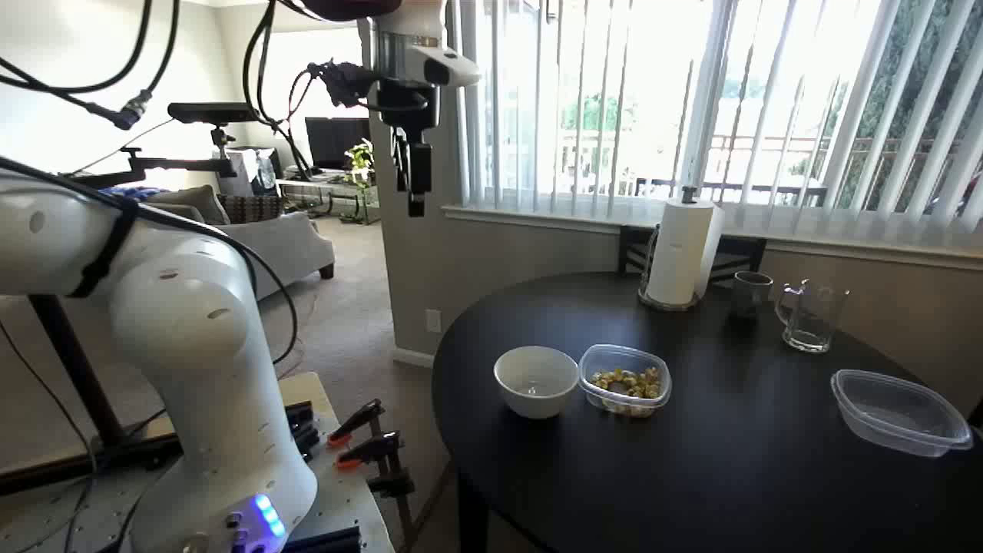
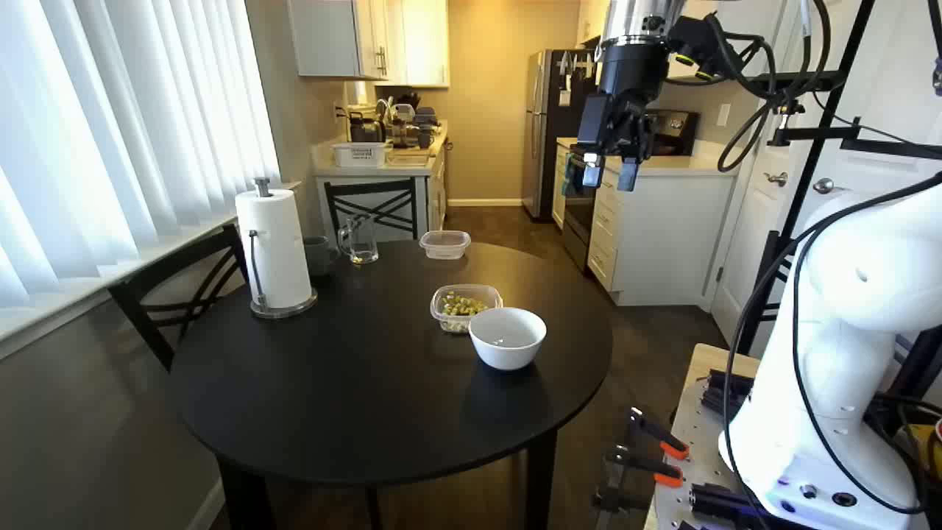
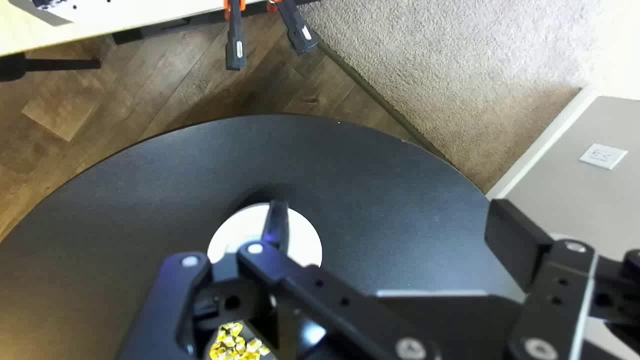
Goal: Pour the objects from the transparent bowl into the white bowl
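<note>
Just beside one white bowl (image 2: 508,355), lower than our spread hand (image 2: 609,175), one clear tub (image 1: 626,359) is holding many snack bits (image 2: 460,305). Well apart from that bowl, we are counting a second tub (image 1: 900,415), one mug (image 1: 814,326), one cup (image 1: 751,293), one paper roll (image 2: 276,250).

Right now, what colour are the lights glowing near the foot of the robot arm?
Blue; the lights show best in an exterior view.
</note>
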You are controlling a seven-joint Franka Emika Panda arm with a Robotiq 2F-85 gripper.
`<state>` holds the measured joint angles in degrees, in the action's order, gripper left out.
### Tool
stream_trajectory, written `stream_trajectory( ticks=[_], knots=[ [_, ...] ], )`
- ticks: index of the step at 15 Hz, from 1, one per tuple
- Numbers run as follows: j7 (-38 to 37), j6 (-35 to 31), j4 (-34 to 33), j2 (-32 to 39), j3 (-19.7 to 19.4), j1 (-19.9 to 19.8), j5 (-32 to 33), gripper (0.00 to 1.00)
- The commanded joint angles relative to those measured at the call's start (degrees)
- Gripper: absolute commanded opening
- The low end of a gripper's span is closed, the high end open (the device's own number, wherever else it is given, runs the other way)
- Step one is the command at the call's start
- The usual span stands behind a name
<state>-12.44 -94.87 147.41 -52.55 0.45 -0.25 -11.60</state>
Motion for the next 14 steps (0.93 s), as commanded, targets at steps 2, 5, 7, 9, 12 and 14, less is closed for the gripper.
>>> stream_trajectory(
  ticks=[2,5,7,9,12,14],
  knots=[
    [0.7,0.3,-0.2,0.1,0.7,-1.1,-0.6,1.0],
    [0.7,0.3,-0.2,0.1,0.7,-1.1,-0.6,1.0],
    [-1.4,-5.3,-2.1,4.6,1.4,-2.3,-1.6,1.0],
    [-3.7,-15.5,-2.7,9.9,1.4,-4.3,-2.0,1.0],
    [-7.0,-30.5,-2.3,19.0,0.5,-6.5,-2.7,1.0],
    [-10.0,-37.5,-2.4,26.2,0.1,-8.6,-1.5,1.0]
  ],
)
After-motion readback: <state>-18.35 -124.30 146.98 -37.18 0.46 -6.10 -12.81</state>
